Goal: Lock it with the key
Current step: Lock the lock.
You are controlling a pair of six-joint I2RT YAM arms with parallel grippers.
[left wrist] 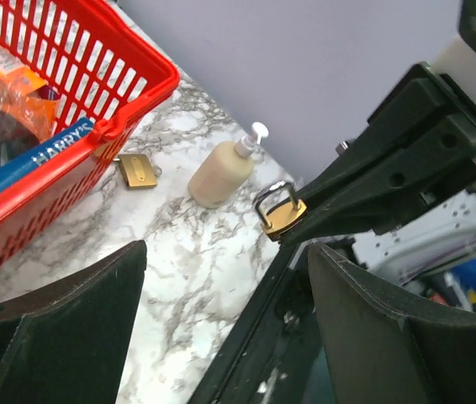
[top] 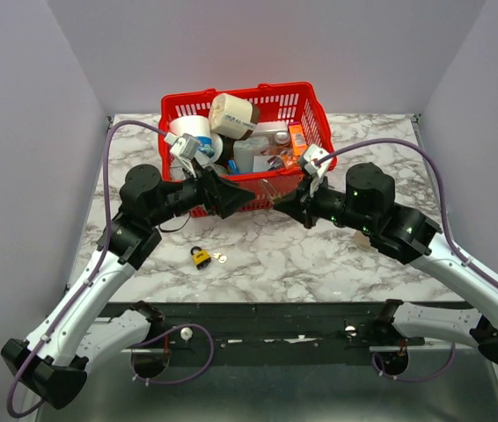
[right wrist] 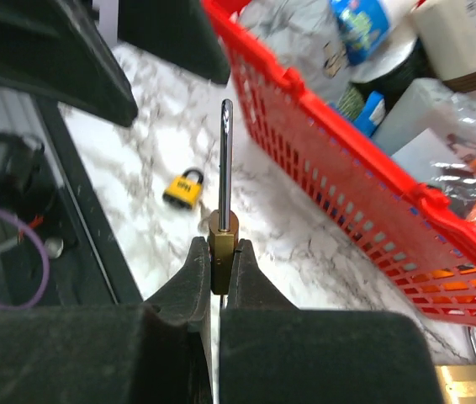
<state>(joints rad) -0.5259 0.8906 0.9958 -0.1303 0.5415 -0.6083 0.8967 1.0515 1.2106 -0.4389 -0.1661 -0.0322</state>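
Left arm: elbow raised over the left side of the table (top: 319,255), forearm running right toward centre. Left pincer (top: 240,195) points at the right arm. In its wrist view the fingers (left wrist: 78,320) stand wide apart, with nothing between them.

Right arm: elbow raised over the right side, forearm running left. Right pincer (top: 282,200) faces the left one, the two close but apart, just in front of the near wall of the red basket (top: 271,90).

Right pincer is clamped narrow on the body of a brass padlock (right wrist: 225,168), held above the table. It is seen edge-on in the right wrist view, shackle upward and away from the fingers. The left wrist view shows the same lock at the tip of the right pincer.

On the table:
- yellow padlock (top: 201,257) in front of the left arm, with a small silvery piece (top: 221,258) just beside it, too small to name
- second brass padlock (left wrist: 137,169) lying by the basket wall
- cream pump bottle (left wrist: 219,174) upright near it

Writing: "HARRY'S" in white on a blue box (left wrist: 44,156) inside the basket. Dark print on the yellow padlock is unreadable.
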